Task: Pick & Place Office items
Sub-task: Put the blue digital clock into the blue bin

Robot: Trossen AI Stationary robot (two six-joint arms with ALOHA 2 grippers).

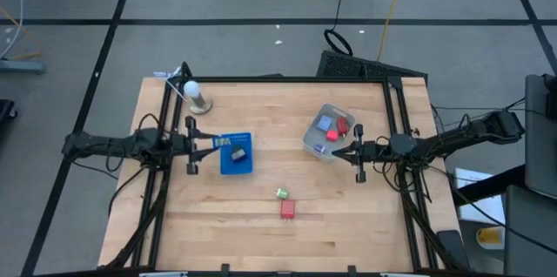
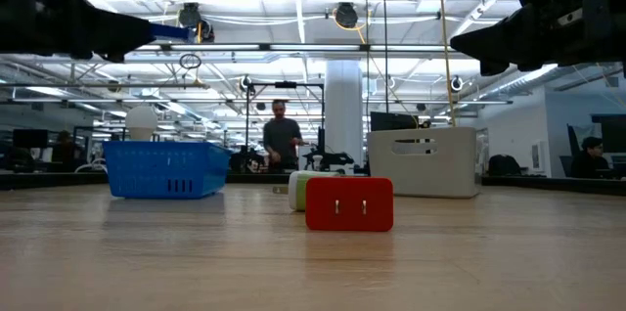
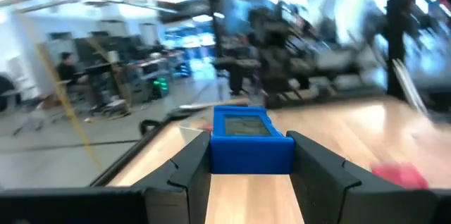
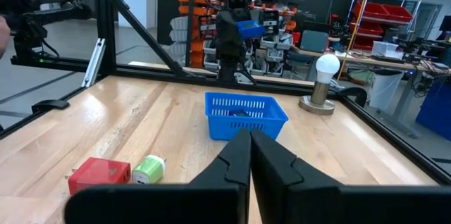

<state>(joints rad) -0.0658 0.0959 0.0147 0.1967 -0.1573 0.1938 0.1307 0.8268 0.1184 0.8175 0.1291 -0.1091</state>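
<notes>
At frame left, the left gripper (image 1: 211, 143) reaches level over the basket (image 1: 236, 165), grasping a blue block (image 3: 251, 141); the right gripper (image 1: 341, 148), frame right, is clenched empty.

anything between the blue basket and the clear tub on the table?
No. In the high view the wood between the blue basket and the clear tub is bare; the green piece and red block lie off that line.

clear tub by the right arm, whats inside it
The clear tub holds a light blue piece and two red pieces. Anything underneath them cannot be seen, and in the low view its wall hides the contents.
</notes>
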